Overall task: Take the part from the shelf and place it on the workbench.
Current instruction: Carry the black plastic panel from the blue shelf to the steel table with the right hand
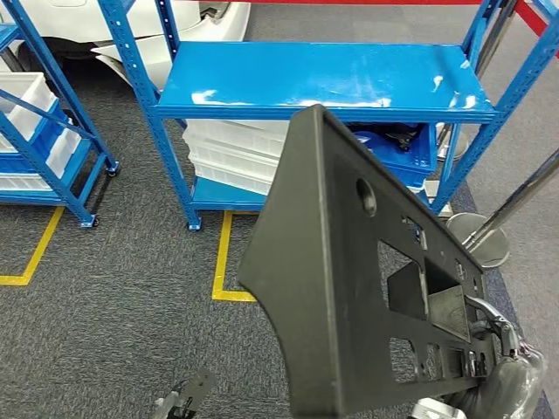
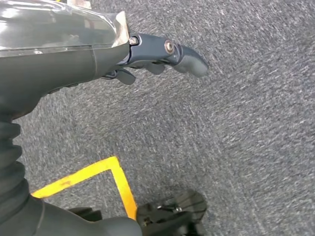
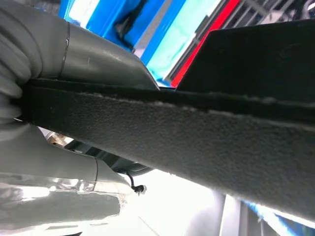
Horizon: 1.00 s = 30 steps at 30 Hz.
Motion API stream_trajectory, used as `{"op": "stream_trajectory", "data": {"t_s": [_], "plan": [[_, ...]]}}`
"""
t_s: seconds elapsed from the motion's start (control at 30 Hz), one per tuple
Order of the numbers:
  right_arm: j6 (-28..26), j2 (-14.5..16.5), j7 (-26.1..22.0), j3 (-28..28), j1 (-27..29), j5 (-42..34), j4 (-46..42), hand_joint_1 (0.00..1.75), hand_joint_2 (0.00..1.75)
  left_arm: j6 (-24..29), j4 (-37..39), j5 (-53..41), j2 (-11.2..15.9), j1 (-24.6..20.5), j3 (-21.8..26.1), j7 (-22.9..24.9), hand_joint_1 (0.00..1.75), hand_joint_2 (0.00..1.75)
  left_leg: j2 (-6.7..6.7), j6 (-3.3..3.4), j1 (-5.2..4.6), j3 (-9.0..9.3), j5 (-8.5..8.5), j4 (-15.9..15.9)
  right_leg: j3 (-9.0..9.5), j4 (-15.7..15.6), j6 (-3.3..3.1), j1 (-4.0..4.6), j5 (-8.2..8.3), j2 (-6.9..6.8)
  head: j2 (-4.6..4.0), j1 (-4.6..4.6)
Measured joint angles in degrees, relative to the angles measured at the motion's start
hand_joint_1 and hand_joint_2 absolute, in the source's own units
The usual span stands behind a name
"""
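Note:
The part is a large dark grey plastic panel with a round hole and several rectangular cut-outs. It is lifted clear of the blue shelf and tilts across the lower right of the head view. My right hand grips its lower right end. In the right wrist view the hand clamps the panel's thick edge. My left hand hangs over the grey carpet with its fingers stretched out and nothing in it.
The blue shelf's top board is bare, with white trays stacked beneath it. A second blue rack with white bins stands at left. Yellow floor tape marks the carpet. A metal stanchion base sits at right.

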Motion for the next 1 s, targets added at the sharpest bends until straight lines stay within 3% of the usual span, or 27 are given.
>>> {"op": "stream_trajectory", "data": {"t_s": [0.07, 0.1, 0.13, 0.2, 0.23, 0.27, 0.33, 0.4, 0.47, 0.53, 0.6, 0.63, 0.67, 0.7, 0.77, 0.83, 0.9, 0.97, 1.0], "plan": [[0.0, 0.1, 0.0, -0.1, 0.2, 0.0, 0.0, 1.75, 1.75, 0.0, 0.0, 0.0, 0.0, 0.1, 0.0, 0.0, 0.00, 1.75, -0.42, -0.46, 0.26, -2.35, -3.87, 7.4, -1.14, 0.5, -0.19, 0.02, 0.50, 0.80, 0.00, -0.04], [0.0, 0.2, 0.0, -0.1, 0.3, 0.0, 0.0, 1.75, 1.75, 0.0, 0.0, 0.0, 0.1, 0.1, 0.0, 0.0, 0.00, 1.75, -0.48, -0.62, 0.35, -2.76, -4.44, 9.6, -1.68, 0.9, -0.19, 0.03, 0.63, 1.26, 0.00, -0.04], [0.0, 0.2, 0.0, -0.1, 0.4, 0.0, 0.0, 1.75, 1.75, 0.0, 0.0, 0.0, 0.1, 0.1, 0.0, 0.0, 0.00, 1.75, -0.53, -0.71, 0.44, -2.18, -3.86, 9.6, -2.20, 1.4, -0.14, 0.02, 0.68, 1.75, 0.00, -0.04], [0.0, 0.2, 0.0, -0.2, 0.5, 0.0, 0.0, 1.75, 1.75, -0.1, 0.0, 0.0, 0.1, 0.1, 0.0, -0.1, 0.00, 1.75, -1.24, -0.68, 0.69, 1.43, -0.67, 4.0, -3.11, 2.5, 0.08, -0.04, 0.55, 2.89, 0.00, -0.04], [0.0, 0.3, 0.0, -0.2, 0.4, 0.0, 0.0, 1.75, 1.75, -0.1, 0.0, 0.0, 0.1, 0.1, 0.0, -0.1, 0.00, 1.75, -2.22, -0.55, 0.84, 3.45, 0.55, 0.6, -3.63, 3.1, 0.28, -0.02, 0.40, 3.43, 0.00, -0.02], [0.0, 0.3, 0.0, -0.3, 0.4, 0.0, 0.0, 1.75, 1.75, -0.1, 0.0, 0.0, 0.1, 0.2, 0.0, -0.1, 0.00, 1.75, -3.16, -0.40, 0.94, 4.81, 1.24, -1.9, -4.11, 3.7, 0.53, -0.02, 0.31, 3.95, 0.00, -0.02], [0.0, 0.3, 0.0, -0.4, 0.5, -0.2, 0.0, 1.75, 1.75, -0.1, 0.0, 0.0, 0.2, 0.4, 0.0, -0.1, 0.00, 1.75, -4.04, -0.13, 0.94, 5.58, 1.17, -3.6, -5.00, 4.3, 1.14, -0.13, 0.41, 4.89, 0.00, -0.04], [0.0, 0.4, -0.2, -0.5, 0.6, -0.8, 0.0, 1.75, 1.75, -0.1, 0.0, 0.0, 0.1, 0.3, 0.0, -0.1, 0.00, 1.75, -3.10, 0.14, 1.00, 5.43, 1.12, -4.3, -5.69, 4.7, 1.80, -0.20, 0.45, 5.40, 0.00, -0.09], [0.0, 0.4, -0.6, -0.7, 0.7, -1.3, 0.0, 1.75, 1.75, 0.0, 0.0, 0.0, 0.1, 0.1, 0.0, -0.2, 0.00, 1.75, -2.04, 0.65, 1.31, 5.39, 1.15, -5.0, -7.20, 7.3, 2.66, -0.20, -1.30, 3.88, 0.00, 0.12], [0.0, 0.4, -0.7, -0.8, 0.6, -1.4, 0.0, 1.75, 1.75, 0.0, 0.0, 0.0, 0.1, 0.3, 0.0, -0.2, 0.00, 1.75, -0.88, 1.01, 1.45, 5.33, 1.19, -5.1, -10.37, 14.1, 3.58, -0.57, -4.80, 1.93, 0.00, 0.31], [0.0, 0.4, -0.8, -0.9, 0.7, -1.5, 0.0, 1.75, 1.75, 0.0, 0.0, 0.0, 0.1, 0.5, 0.0, -0.2, 0.00, 1.75, 0.42, 1.06, 1.46, 5.33, 1.15, -5.1, -13.37, 20.4, 4.19, -1.11, -6.69, 1.41, 0.00, 0.31], [0.0, 0.4, -0.8, -0.9, 0.7, -1.6, 0.0, 1.75, 1.75, 0.0, 0.0, 0.0, 0.1, 0.5, 0.0, -0.1, 0.00, 1.75, 1.03, 1.03, 1.48, 5.35, 1.13, -5.1, -13.59, 20.8, 4.38, -1.32, -6.05, 1.26, 0.00, 0.31], [0.0, 0.4, -0.9, -1.0, 0.8, -1.7, 0.0, 1.75, 1.75, 0.0, 0.0, 0.0, 0.1, 0.5, 0.0, -0.1, 0.00, 1.75, 1.61, 0.97, 1.51, 5.42, 1.09, -5.1, -12.73, 18.9, 4.51, -1.47, -4.43, 1.00, 0.00, 0.31], [0.0, 0.4, -1.0, -1.0, 0.8, -1.7, 0.0, 1.75, 1.75, 0.0, 0.0, 0.0, 0.1, 0.4, 0.0, -0.1, 0.00, 1.75, 2.12, 0.86, 1.54, 5.54, 1.02, -5.1, -10.99, 15.2, 4.54, -1.54, -2.19, 0.36, 0.00, 0.31], [0.0, 0.5, -1.5, -1.0, 0.7, -1.7, -0.2, 1.75, 1.75, 0.2, 0.0, 0.0, 0.1, 0.3, 0.0, -0.1, 0.00, 1.75, 3.02, 0.46, 1.32, 5.68, 0.84, -5.1, -7.57, 7.8, 4.28, -1.15, 0.92, -2.33, 0.00, 0.32], [0.0, 0.6, -1.8, -1.1, 0.7, -1.8, -0.3, 1.75, 1.75, 0.5, 0.0, 0.1, 0.1, 0.4, 0.0, -0.1, 0.00, 1.75, 3.99, -0.06, 0.93, 5.65, 0.77, -5.0, -6.75, 5.1, 3.54, -0.62, 1.40, -3.85, 0.00, 0.26], [0.0, 0.7, -1.9, -1.2, 1.0, -2.2, -0.4, 1.75, 1.75, 0.7, 0.0, 0.1, 0.0, 0.4, 0.0, 0.0, 0.00, 1.75, 4.94, -0.64, 0.93, 5.70, 0.61, -5.1, -7.18, 4.9, 2.53, -0.60, 1.57, -2.74, 0.00, 0.22], [0.0, 0.9, -2.1, -1.4, 1.2, -2.6, -0.7, 1.75, 1.75, 0.9, 0.0, 0.1, -0.2, 0.3, 0.0, 0.0, 0.00, 1.75, 3.36, -1.05, 1.17, 5.17, -1.13, -3.4, -7.27, 4.5, 1.50, -0.80, 1.99, -1.48, 0.00, 0.21], [0.0, 1.0, -2.3, -1.4, 1.2, -2.7, -0.8, 1.75, 1.75, 1.0, 0.0, 0.1, -0.2, 0.4, 0.0, 0.0, 0.00, 1.75, 1.93, -1.09, 1.24, 4.14, -2.89, -0.8, -7.27, 4.4, 1.04, -0.89, 2.17, -0.80, 0.00, 0.17]]}}
